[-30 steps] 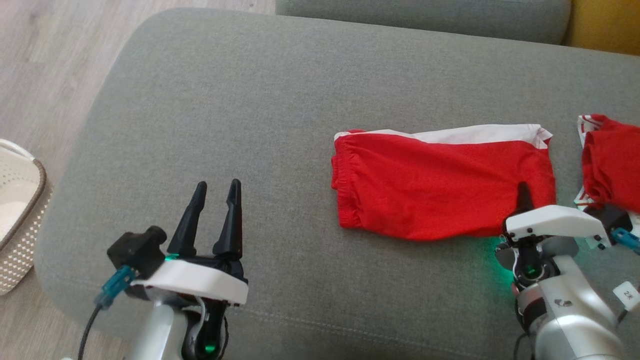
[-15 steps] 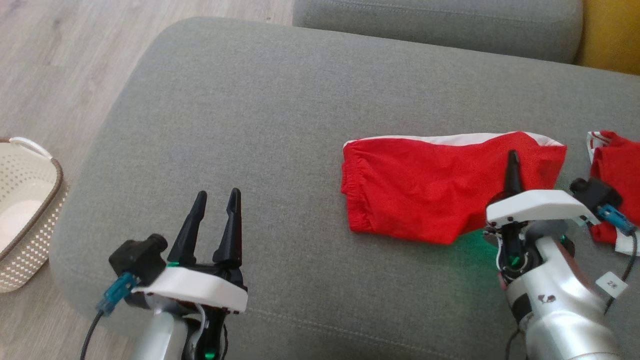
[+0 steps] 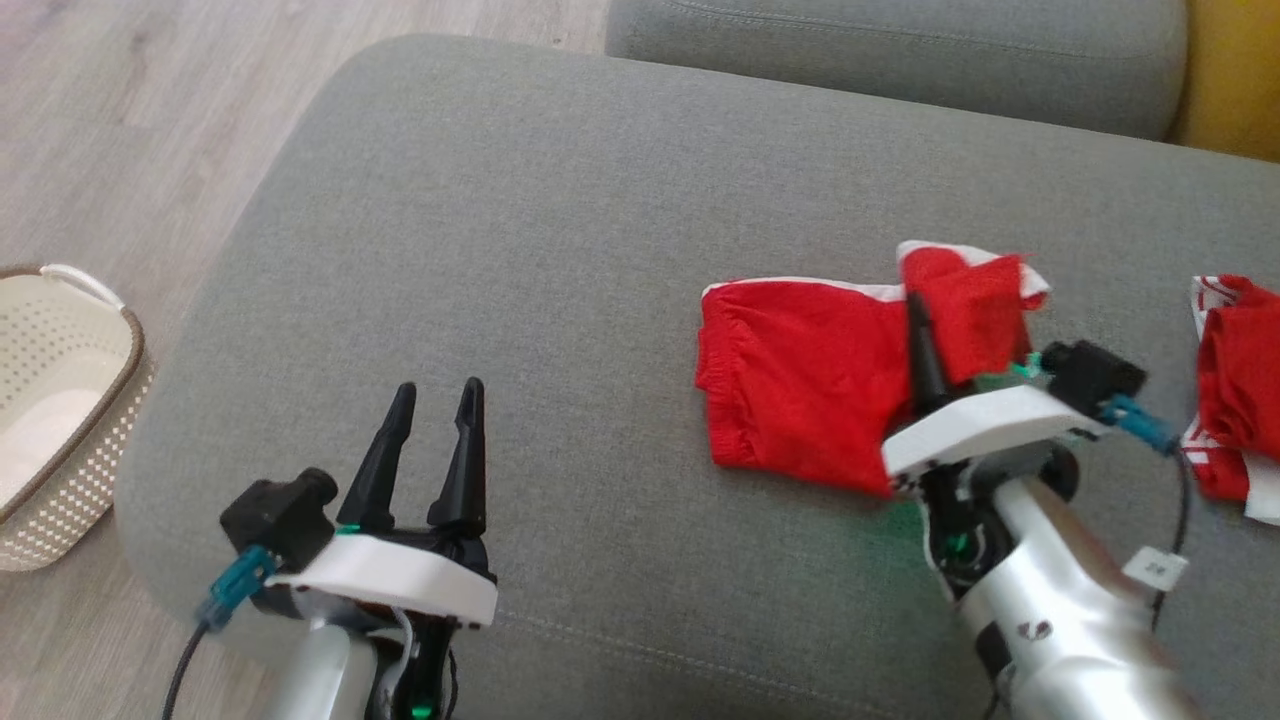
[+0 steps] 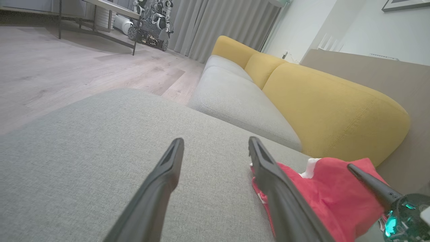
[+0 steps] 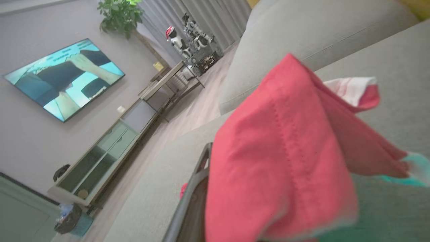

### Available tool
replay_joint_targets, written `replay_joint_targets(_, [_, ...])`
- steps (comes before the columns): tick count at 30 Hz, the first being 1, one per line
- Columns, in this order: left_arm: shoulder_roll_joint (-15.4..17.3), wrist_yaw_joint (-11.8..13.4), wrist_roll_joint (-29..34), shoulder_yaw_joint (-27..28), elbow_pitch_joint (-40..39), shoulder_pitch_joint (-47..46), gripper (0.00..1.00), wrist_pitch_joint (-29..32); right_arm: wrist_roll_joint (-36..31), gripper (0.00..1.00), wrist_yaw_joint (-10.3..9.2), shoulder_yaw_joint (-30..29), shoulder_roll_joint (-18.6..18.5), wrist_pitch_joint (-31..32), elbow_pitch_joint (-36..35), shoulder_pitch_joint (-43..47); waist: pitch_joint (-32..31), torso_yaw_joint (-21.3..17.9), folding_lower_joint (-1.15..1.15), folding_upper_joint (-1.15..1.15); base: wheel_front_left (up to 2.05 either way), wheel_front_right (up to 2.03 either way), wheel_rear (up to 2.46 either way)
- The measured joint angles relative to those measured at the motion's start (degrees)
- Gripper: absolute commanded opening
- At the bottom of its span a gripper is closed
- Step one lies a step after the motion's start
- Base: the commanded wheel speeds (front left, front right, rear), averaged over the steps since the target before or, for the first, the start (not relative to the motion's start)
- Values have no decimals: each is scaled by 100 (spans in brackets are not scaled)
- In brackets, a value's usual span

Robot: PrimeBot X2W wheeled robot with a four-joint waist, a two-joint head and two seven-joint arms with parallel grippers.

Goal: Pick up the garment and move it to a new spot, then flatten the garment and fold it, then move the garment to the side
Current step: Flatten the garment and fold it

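Red shorts with white trim are lying on the right half of the grey seat cushion in the head view, with the gathered waistband flat at the left. Their right end is standing up off the cushion and curling over leftward. The right gripper is pinching that end, with one dark finger showing on top of the cloth and the other hiding beneath. A second red garment is lying at the right edge, apart from the shorts. The left gripper is hovering over the cushion's near left part, fingers spread and holding nothing, well apart from the shorts. A cream basket is sitting on the wooden floor at the left.

In the left wrist view, the two spread fingers are pointing across bare grey fabric, and the shorts are lying low on the right before a yellow backrest.

In the right wrist view, the red cloth is draping over the gripper, covering all but one finger, and a wall television is glowing beyond.
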Motion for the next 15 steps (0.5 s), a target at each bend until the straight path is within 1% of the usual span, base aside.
replay_joint_targets(7, [0,0,0,0,2,0,100,0,-286,0,0,646,0,112,115,6,22,95,0,0,0,0,0])
replay_joint_targets(10, [0,1,-24,-10,2,0,100,0,-655,0,0,936,0,187,358,-35,77,159,0,0,0,0,0])
replay_joint_targets(15, [0,7,-25,-15,12,0,100,0,-1463,0,0,1417,0,297,900,-232,79,254,0,0,0,0,0])
